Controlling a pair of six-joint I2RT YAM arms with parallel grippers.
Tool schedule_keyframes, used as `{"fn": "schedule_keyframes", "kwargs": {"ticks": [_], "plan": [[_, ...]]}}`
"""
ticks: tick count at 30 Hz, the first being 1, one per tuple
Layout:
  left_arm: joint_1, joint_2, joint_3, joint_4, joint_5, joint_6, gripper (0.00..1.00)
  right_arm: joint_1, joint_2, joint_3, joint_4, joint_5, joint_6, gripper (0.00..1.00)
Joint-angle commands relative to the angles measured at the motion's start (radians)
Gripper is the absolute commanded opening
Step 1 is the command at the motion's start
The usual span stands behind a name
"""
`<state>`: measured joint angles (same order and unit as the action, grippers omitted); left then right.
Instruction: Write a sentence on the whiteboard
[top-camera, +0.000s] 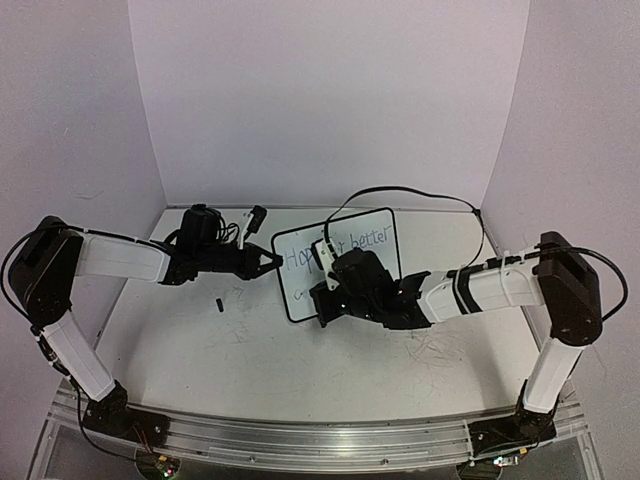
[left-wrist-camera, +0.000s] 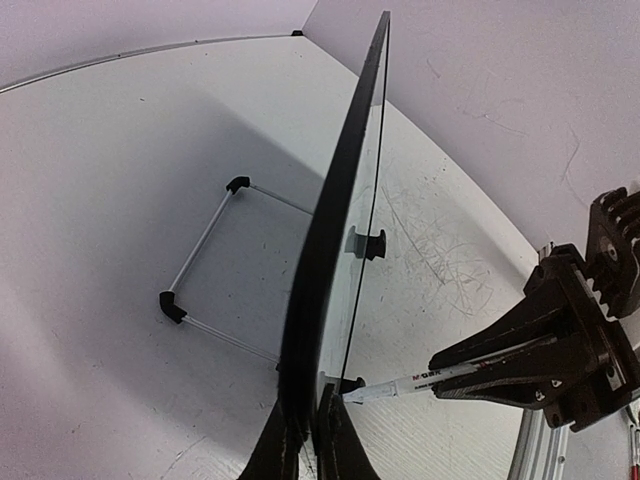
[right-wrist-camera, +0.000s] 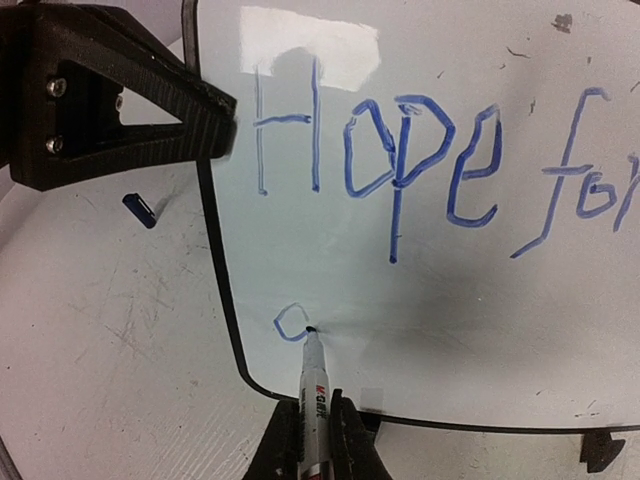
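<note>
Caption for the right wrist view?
Right gripper holds a marker on the whiteboard below blue words "Hope for"; left gripper clamps the board's edge.

Scuffed white table (top-camera: 300, 370); whiteboard (top-camera: 375, 228) stands on it; dark cap (top-camera: 218, 303) nearby.

Up top, the fixed camera looks down from behind both arm bases, across the desk (top-camera: 200, 350) to the back wall: wide and distant. Left wrist view sits low, sighting along the whiteboard (left-wrist-camera: 325, 260) edge-on, very near. Right wrist view faces the board's front, close, down its marker (right-wrist-camera: 314, 385). All three share the whiteboard. Each wrist view catches the other arm: right pincer (left-wrist-camera: 445, 368), left pincer (right-wrist-camera: 215, 125).
</note>
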<state>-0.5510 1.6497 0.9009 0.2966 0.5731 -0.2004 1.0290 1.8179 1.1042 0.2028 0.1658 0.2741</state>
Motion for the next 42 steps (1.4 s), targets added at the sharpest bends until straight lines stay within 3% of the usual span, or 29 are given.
{"fn": "schedule_keyframes", "kwargs": {"ticks": [1,42], "plan": [[0.002,-0.032,-0.016,-0.005,-0.067,0.049,0.0,-0.02,-0.038,0.042,0.048,0.061,-0.011,0.0],[0.002,-0.017,-0.003,-0.005,-0.064,0.049,0.0,-0.045,-0.053,0.044,0.064,0.03,-0.015,0.0]]}}
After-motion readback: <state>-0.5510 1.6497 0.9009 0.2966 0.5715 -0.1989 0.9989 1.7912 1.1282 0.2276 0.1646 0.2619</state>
